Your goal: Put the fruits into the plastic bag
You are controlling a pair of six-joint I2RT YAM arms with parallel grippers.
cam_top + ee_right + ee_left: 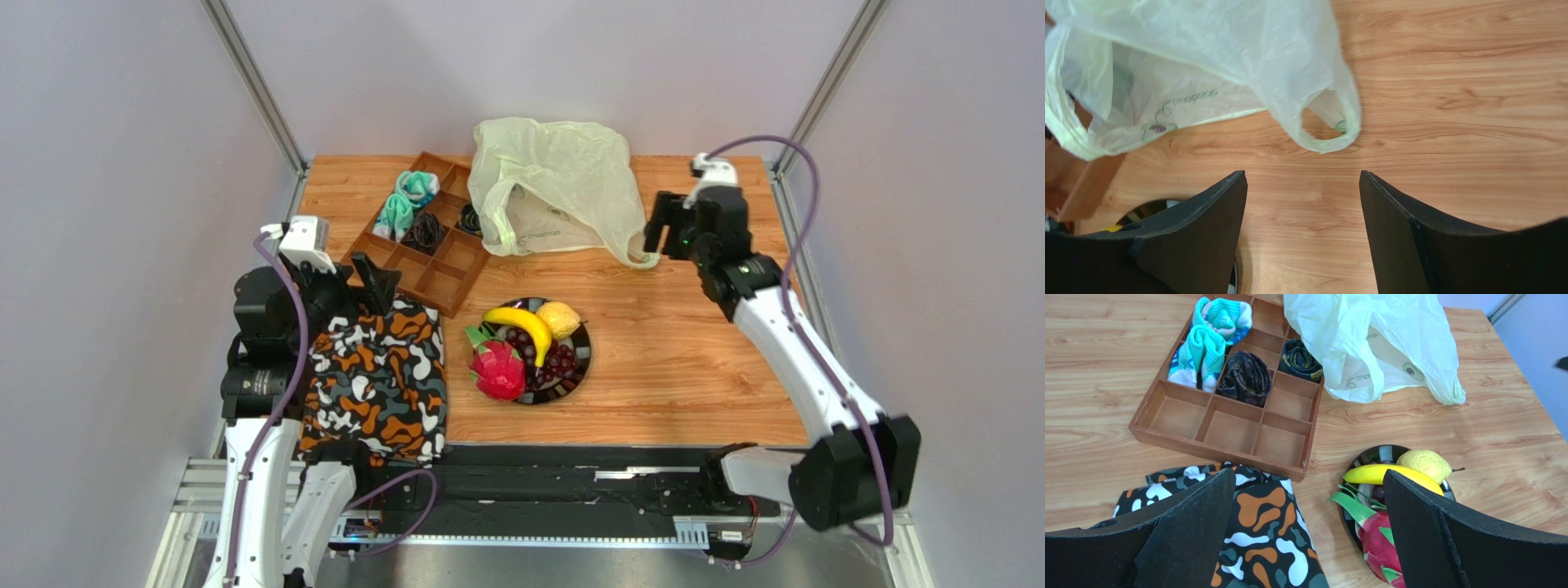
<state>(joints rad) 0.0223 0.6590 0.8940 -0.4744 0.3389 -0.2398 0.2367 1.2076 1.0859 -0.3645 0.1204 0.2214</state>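
A black plate [581,363] holds a yellow banana [520,328], a small round yellow fruit [559,319], a dark purple grape bunch [559,363] and a pink-red dragon fruit [497,368]. The banana [1389,474], round fruit [1425,463] and dragon fruit [1379,539] also show in the left wrist view. The pale yellow-green plastic bag [558,184] lies crumpled at the back; its loop handle [1328,125] lies just ahead of my right gripper [1303,184], which is open and empty. My left gripper [1309,490] is open and empty, above the patterned cloth's edge, left of the plate.
A brown wooden divider tray [423,239] holds teal [405,202] and black rolled cloths [426,230] at the back left. An orange-black-white patterned cloth [374,380] lies at the front left. The table's front edge runs just below the plate.
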